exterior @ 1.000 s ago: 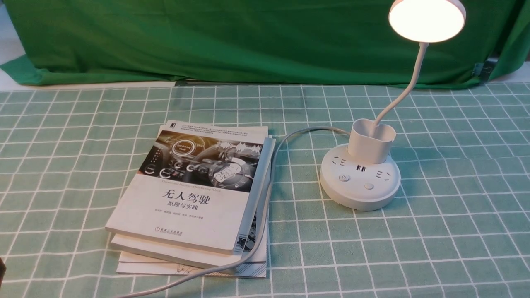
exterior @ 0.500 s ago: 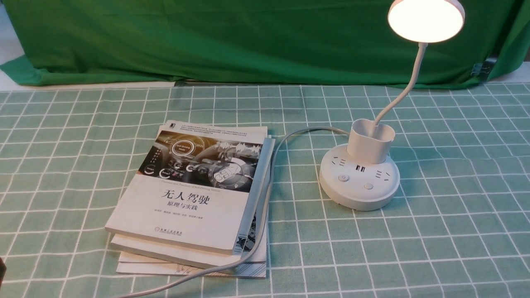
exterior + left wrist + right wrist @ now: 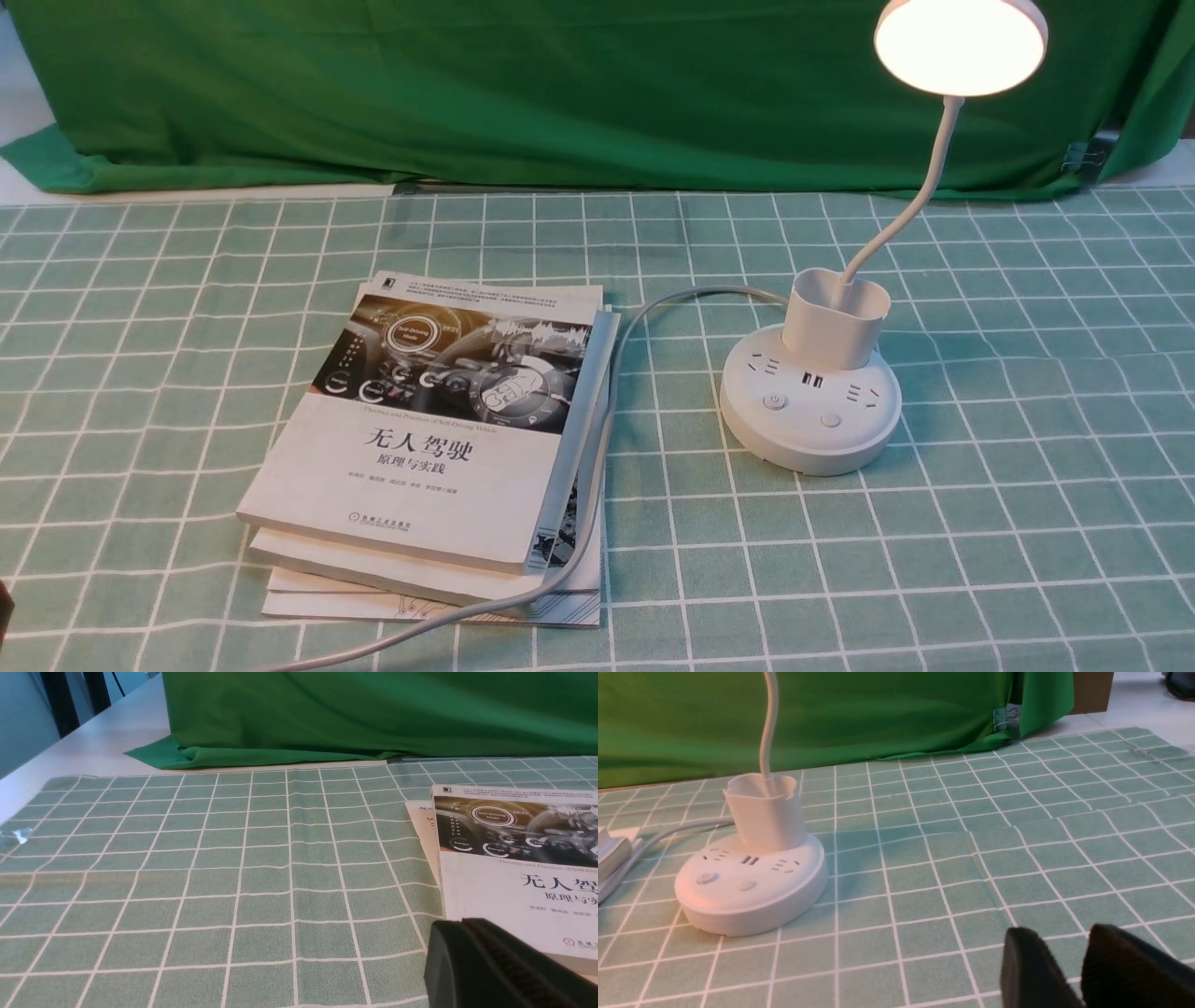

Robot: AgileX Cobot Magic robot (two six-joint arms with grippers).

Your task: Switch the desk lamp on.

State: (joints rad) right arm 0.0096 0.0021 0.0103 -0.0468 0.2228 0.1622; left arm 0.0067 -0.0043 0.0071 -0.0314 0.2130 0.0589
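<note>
While the right gripper [image 3: 1078, 970] hangs with jaws parted and empty, the desk lamp [image 3: 810, 411] glows near the tablecloth's [image 3: 1027, 523] right far edge. Any stray touch on its buttons could switch it off again.

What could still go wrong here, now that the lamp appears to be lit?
The power cord lies across the stack of books, so shifting them could drag the desk lamp. The right tool hangs above the table beside the lamp's base with two buttons; a stray sweep might press one and switch it off.
</note>
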